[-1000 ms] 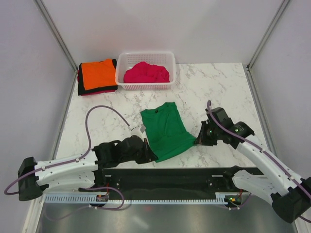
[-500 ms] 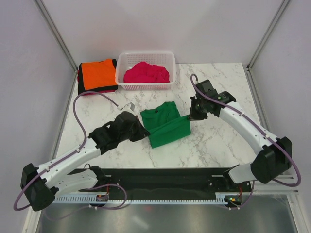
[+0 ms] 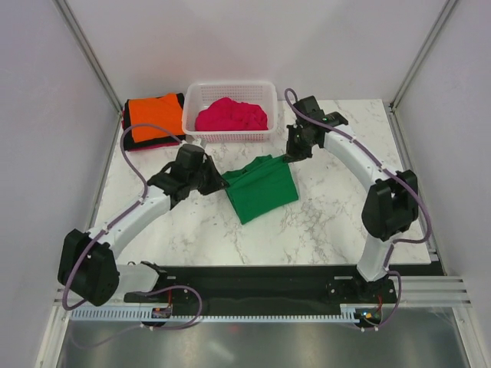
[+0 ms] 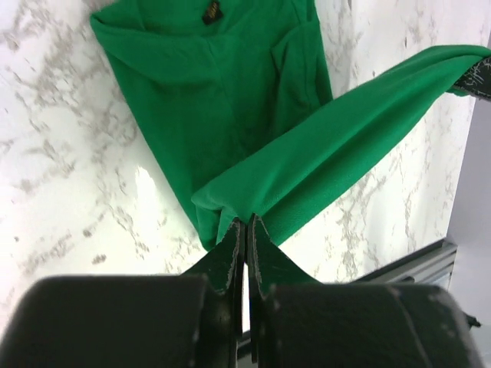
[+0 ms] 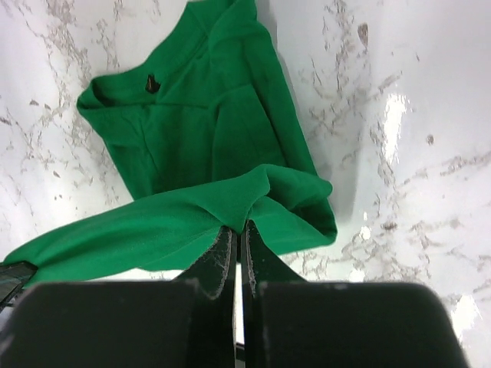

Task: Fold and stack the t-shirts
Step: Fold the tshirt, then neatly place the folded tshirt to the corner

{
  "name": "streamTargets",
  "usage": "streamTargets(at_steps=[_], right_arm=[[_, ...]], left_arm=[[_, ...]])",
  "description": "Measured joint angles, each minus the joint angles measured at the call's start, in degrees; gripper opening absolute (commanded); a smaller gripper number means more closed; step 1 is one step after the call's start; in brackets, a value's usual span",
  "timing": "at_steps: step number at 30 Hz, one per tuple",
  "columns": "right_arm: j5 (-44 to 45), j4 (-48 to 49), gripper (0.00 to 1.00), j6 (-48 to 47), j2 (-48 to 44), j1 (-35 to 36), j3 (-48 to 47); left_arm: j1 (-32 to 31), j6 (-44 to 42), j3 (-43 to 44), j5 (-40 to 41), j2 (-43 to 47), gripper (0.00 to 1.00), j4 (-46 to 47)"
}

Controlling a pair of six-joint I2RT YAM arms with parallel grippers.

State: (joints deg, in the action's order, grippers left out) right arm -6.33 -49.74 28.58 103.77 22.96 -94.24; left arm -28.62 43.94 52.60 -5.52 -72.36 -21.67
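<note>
The green t-shirt [image 3: 261, 192] is found in the middle of the table [image 3: 337, 203], partly flat on the marble top, with one edge raised and pulled taut as a band across the rest of the cloth. The left end of that band is pinched by the left pincer [image 4: 245, 227], whose jaws are pressed together on a fold of green fabric. The right end is pinched the same way by the right pincer [image 5: 236, 230], jaws clamped tight on the cloth. The flat part of the shirt is seen beneath the raised band in both wrist views, with a small dark neck label [image 5: 152, 83] on it. A magenta-pink t-shirt [image 3: 230, 115] is bunched inside the white lattice basket [image 3: 230, 86] at the far edge of the table. Just left of the basket, an orange t-shirt [image 3: 153, 116] is laid folded on top of dark t-shirts [image 3: 127, 132], the stack touching the basket's left side.
</note>
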Motion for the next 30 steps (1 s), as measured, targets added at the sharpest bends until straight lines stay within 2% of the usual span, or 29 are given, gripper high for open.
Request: streamTargets(at_steps=[9,12,13,14,15,17,19,22,26,30], right_arm=[[-0.83,0.76,0.0,0.11,14.1,-0.15,-11.69],[-0.81,0.59,0.0,0.26,19.85,-0.48,-17.53],[-0.83,0.66,0.03,0.35,21.68,-0.63,-19.5],[-0.81,0.81,0.3,0.59,23.91,-0.85,-21.92],[-0.85,0.59,0.43,1.16,26.62,-1.16,-24.96],[-0.72,0.35,0.61,1.97,30.69,-1.86,-29.94],[-0.66,0.28,0.66,2.43,33.46,-2.75,-33.48],[0.2,0.22,0.68,2.86,32.87,-3.85,-32.52],[2.93,0.87,0.71,2.82,25.49,-4.28,-23.69],[5.4,3.8,0.76,2.54,12.24,-3.98,-9.53]], left_arm=[[8.79,-3.45,3.85,-5.81,-12.46,0.03,4.04],[11.08,-4.76,7.93,-7.78,-19.17,0.1,4.31],[11.78,-5.11,9.46,-8.5,-21.33,0.16,4.31],[12.61,-5.64,11.45,-9.53,-24.2,0.39,4.57],[13.73,-6.47,13.75,-10.75,-27.78,0.48,4.68],[15.43,-7.61,16.9,-12.81,-32.63,0.59,4.57],[16.72,-8.48,19.5,-14.03,-36.13,0.62,3.32],[17.77,-9.68,20.57,-13.92,-35.89,0.66,1.18],[17.49,-10.45,18.99,-12.5,-29.81,0.67,0.83],[17.25,-10.51,10.69,-11.89,-20.22,0.68,6.82]])
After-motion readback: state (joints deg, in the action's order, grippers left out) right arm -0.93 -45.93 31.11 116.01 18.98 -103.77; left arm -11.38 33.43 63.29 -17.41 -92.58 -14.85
